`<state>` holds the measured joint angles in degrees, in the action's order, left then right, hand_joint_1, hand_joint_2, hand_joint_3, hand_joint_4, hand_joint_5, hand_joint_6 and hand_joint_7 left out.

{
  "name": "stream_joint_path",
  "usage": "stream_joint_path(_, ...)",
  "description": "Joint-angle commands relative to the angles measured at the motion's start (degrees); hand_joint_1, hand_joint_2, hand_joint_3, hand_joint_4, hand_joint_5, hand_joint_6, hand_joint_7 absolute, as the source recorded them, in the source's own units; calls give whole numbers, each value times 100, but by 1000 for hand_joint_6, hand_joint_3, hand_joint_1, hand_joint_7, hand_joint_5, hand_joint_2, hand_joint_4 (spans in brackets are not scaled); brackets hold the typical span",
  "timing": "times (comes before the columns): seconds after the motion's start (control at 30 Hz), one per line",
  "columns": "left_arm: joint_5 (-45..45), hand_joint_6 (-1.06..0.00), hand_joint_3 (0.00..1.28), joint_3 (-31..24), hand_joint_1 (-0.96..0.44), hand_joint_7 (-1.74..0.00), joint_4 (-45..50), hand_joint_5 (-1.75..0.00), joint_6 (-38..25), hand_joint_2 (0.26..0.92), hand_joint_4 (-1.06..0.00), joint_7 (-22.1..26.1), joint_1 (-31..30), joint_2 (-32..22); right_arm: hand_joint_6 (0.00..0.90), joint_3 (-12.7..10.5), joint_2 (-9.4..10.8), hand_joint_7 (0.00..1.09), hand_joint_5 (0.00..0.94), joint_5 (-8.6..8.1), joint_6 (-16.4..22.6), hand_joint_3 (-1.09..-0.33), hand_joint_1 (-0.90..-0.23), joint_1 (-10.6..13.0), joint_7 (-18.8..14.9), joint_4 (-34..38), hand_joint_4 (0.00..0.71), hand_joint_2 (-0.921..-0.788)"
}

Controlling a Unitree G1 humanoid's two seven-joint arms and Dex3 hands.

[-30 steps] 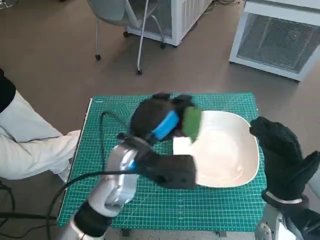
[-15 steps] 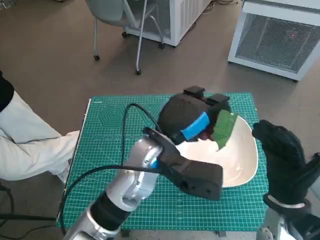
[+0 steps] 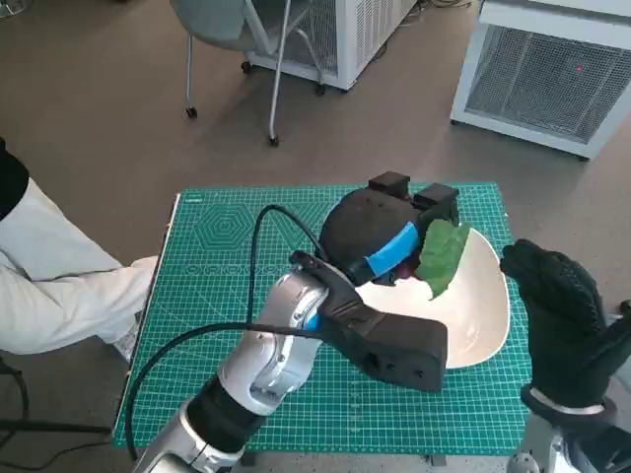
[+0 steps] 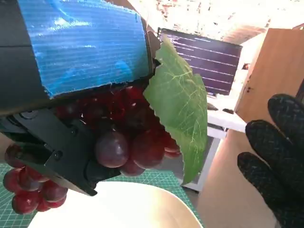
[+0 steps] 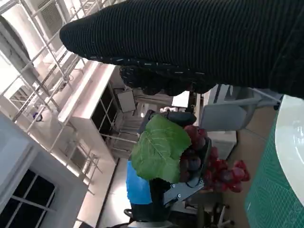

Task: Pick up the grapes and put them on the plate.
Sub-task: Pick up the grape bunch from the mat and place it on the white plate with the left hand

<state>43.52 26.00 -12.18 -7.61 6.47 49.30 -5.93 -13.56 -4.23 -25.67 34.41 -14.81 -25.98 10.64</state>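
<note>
Grapes [image 4: 124, 137] in left hand [image 3: 373, 236], above plate [image 3: 478, 315]

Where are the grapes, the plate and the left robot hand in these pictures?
grapes [image 4: 124, 142], left wrist view, on a dark red berry of the bunch.
plate [image 3: 485, 310], head view, on its bare white inside.
left robot hand [image 3: 367, 229], head view, on its black back.

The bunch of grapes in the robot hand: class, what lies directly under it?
Under the grapes, held by the left robot hand, lies the white plate on the green mat. The hand and the leaf cover part of the plate, so what lies there cannot be seen.
</note>
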Motion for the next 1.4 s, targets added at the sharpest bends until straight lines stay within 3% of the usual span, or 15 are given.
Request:
stream_joint_path(0.03, -15, -465, 791, 17, 4, -1501, -103, -1531, 40, 617, -462, -11, 186, 68, 244, -6, 61, 855, 458, 12, -42, -583, -413, 87, 78, 69, 451, -921)
stream_joint_path(0.2, -173, -520, 717, 1, 4, -1424, -255, -1454, 181, 630, -516, 64, 187, 76, 245, 4, 77, 854, 458, 5, -50, -582, -412, 82, 83, 75, 451, -921)
stream_joint_path(0.3, -346, -459, 612, -5, 21, -1408, -375, -1481, 312, 717, -459, 181, 194, 71, 245, 0, 82, 854, 458, 2, -46, -582, -412, 78, 81, 88, 451, -921)
stream_joint_path(0.33, -380, -443, 549, 6, 63, -1293, -414, -1489, 328, 761, -443, 235, 204, 64, 245, -1, 83, 854, 458, 5, -44, -581, -413, 76, 83, 90, 451, -921)
stream_joint_path(0.4, -407, -429, 385, 42, 95, -859, -476, -1198, 324, 823, -385, 353, 226, 42, 245, -1, 86, 854, 458, 14, -39, -581, -413, 76, 90, 88, 451, -921)
stream_joint_path(0.47, -377, -433, 232, 89, 22, -455, -512, -686, 296, 845, -324, 446, 243, 13, 246, 1, 89, 853, 458, 27, -32, -581, -413, 80, 98, 82, 451, -921)
stream_joint_path(0.5, -347, -431, 174, 113, -32, -330, -526, -475, 284, 849, -305, 478, 252, -3, 246, 2, 90, 853, 458, 34, -27, -581, -413, 82, 101, 80, 452, -921)
stream_joint_path(0.6, -223, -407, 77, 197, -184, -131, -594, -156, 283, 847, -242, 510, 289, -47, 246, 2, 87, 853, 457, 46, -13, -581, -413, 78, 102, 92, 452, -921)
stream_joint_path(0.7, -142, -376, 39, 250, -299, -49, -670, -48, 314, 846, -200, 476, 315, -71, 246, 2, 80, 853, 457, 53, -5, -581, -413, 71, 105, 109, 452, -921)
stream_joint_path(0.9, -158, -343, 23, 243, -412, -6, -848, -5, 452, 869, -169, 374, 330, -73, 246, -2, 64, 852, 457, 84, 9, -581, -412, 66, 121, 134, 452, -921)
stream_joint_path(1.4, -200, -353, 8, 143, -420, -6, -1067, -1, 695, 894, -159, 66, 282, -129, 244, 2, 63, 855, 459, 100, -7, -584, -411, 20, 129, 202, 450, -921)
